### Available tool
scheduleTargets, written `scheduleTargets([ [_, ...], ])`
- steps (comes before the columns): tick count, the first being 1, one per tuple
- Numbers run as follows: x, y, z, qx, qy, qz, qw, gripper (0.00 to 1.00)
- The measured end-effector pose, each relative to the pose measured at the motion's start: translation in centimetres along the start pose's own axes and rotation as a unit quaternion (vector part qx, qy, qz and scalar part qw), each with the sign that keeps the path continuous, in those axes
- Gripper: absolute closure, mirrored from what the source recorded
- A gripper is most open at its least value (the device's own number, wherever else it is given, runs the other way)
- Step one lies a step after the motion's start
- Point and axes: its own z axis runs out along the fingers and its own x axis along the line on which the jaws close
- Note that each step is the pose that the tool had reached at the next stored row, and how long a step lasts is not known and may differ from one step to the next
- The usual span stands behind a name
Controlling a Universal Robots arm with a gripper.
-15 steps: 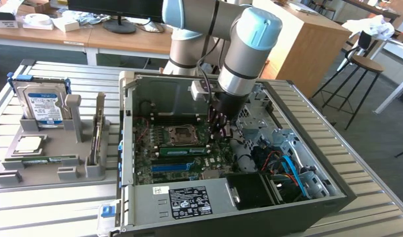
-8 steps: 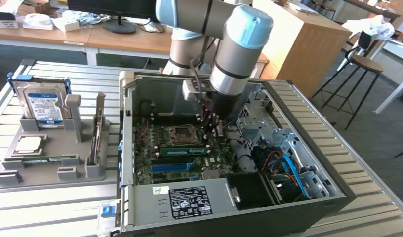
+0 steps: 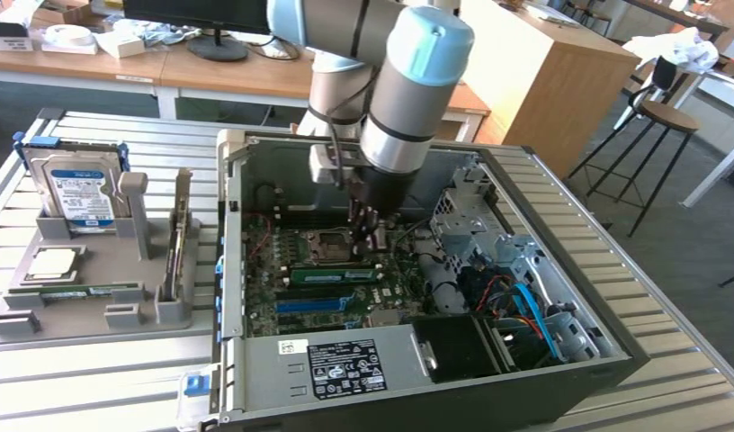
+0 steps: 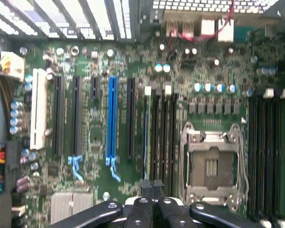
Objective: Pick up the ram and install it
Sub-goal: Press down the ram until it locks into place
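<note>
hovering gripper (image 4: 149, 186) above motherboard (image 4: 133, 142)

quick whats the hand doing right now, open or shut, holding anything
hand: shut, fingertips together over the motherboard inside the computer case; nothing visible between them.

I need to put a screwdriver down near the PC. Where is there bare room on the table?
Free: the slatted table in front of the grey parts tray, and the strip behind the hard drive. Crowded: inside the computer case, where the gripper hangs over the motherboard.
</note>
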Motion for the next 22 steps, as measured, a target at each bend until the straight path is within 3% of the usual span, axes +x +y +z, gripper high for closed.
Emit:
scheduleTargets([
  [11, 0.0, 2.84, 0.11, 0.0002, 0.0, 0.0, 1.0, 0.9],
  [18, 0.0, 4.2, 0.16, 0.0002, 0.0, 0.0, 1.0, 0.9],
  [22, 0.0, 4.55, 0.17, 0.0002, 0.0, 0.0, 1.0, 0.9],
])
